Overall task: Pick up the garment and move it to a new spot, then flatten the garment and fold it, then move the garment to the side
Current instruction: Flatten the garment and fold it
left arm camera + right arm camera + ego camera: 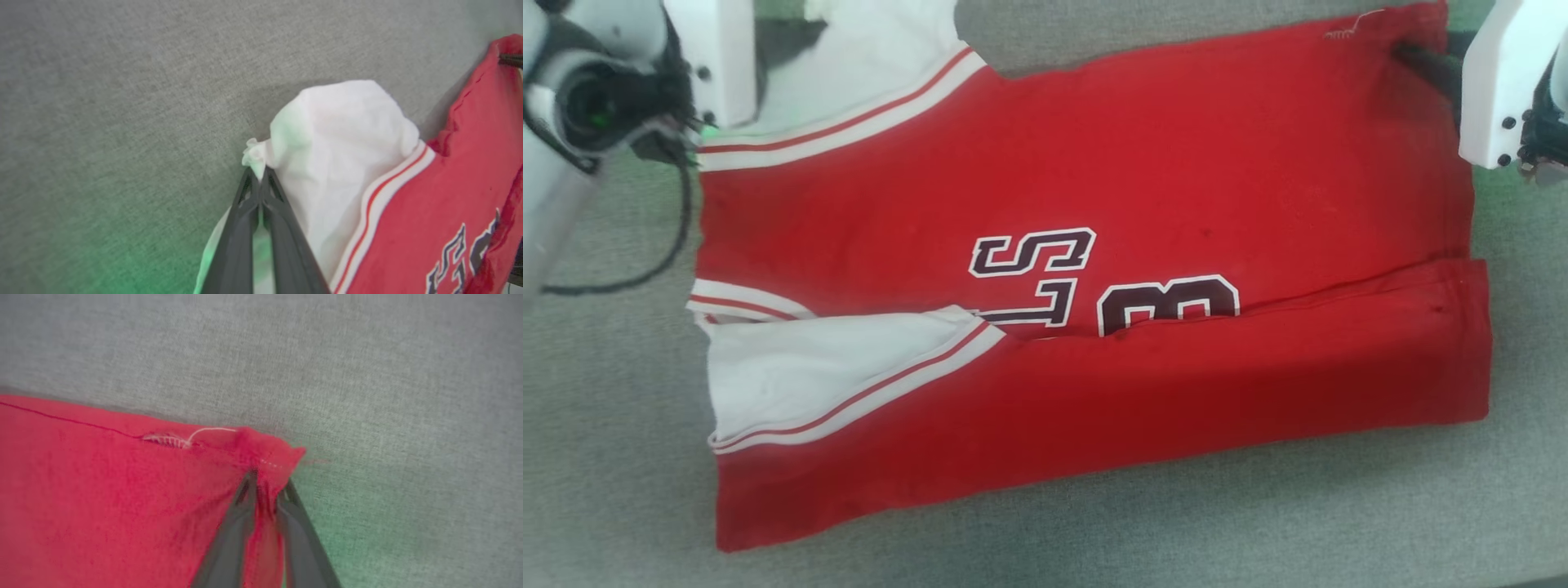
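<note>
Garment (1094, 188): lay flat on the grey worktop (1258, 523), near long edge already folded over its lettering (1033, 253) | left claw (258, 175): closed on its far white sleeve (339, 134) | right claw (267, 486): pinching its far hem corner (278, 453) | remaining, apparently: far fold, crosswise fold, shift aside.

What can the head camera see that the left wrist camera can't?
Head view, not left wrist view: the garment laid out wide, its near edge folded over the number, and the near white sleeve. Left wrist view, not head view: the left gripper shut, pinching the tip of the far white sleeve. Both: red cloth, striped trim, dark lettering and the grey surface.
</note>
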`<state>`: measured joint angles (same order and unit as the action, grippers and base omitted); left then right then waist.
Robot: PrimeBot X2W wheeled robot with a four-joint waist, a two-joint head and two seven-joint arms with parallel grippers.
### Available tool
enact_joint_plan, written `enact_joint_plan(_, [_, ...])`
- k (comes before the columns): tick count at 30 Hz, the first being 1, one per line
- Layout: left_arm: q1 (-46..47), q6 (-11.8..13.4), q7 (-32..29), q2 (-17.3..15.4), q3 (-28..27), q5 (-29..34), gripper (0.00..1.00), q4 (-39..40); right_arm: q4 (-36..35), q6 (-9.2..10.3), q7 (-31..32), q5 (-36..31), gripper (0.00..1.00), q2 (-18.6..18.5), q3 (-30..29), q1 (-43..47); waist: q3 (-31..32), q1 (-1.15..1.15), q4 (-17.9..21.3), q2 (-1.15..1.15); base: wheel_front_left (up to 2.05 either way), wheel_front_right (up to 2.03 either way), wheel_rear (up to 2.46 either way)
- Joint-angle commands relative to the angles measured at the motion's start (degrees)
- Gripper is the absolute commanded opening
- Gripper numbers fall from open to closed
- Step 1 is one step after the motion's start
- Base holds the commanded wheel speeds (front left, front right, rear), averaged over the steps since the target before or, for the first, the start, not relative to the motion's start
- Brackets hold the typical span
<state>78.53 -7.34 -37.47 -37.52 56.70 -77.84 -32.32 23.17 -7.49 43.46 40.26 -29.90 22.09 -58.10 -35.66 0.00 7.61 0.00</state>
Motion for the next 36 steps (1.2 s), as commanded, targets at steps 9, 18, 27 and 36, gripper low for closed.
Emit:
enact_joint_plan(9, [-5.42, -0.18, 9.98, -1.46, -0.6, -3.85, 0.0, 9.88, -1.75, 0.0, -7.95, 2.74, 0.0, -4.54, -1.3, 6.19, 9.36, 0.0, -3.8, 0.0, 0.0, 0.0, 0.0])
enact_joint_plan(18, [-18.53, -0.14, 23.04, -11.83, 1.43, -4.46, 0.0, 28.53, -12.36, 0.0, -8.99, 7.31, 0.0, -11.4, -3.75, 22.58, 17.24, 0.0, -7.16, 0.0, 0.0, 0.0, 0.0])
enact_joint_plan(27, [-37.22, -0.15, 41.22, -20.13, 4.66, -2.81, 0.0, 40.6, -21.5, 0.0, -10.04, 9.42, 0.0, -13.55, -14.59, 43.19, 18.78, 0.0, -9.97, 0.0, 0.0, 0.0, 0.0])
enact_joint_plan(36, [-44.28, 0.99, 46.81, -16.51, 8.69, 0.85, 0.0, 35.42, -26.31, 0.0, -10.21, 5.59, 0.0, -7.8, -20.4, 52.92, 17.09, 0.0, -9.99, 0.0, 0.0, 0.0, 0.0])
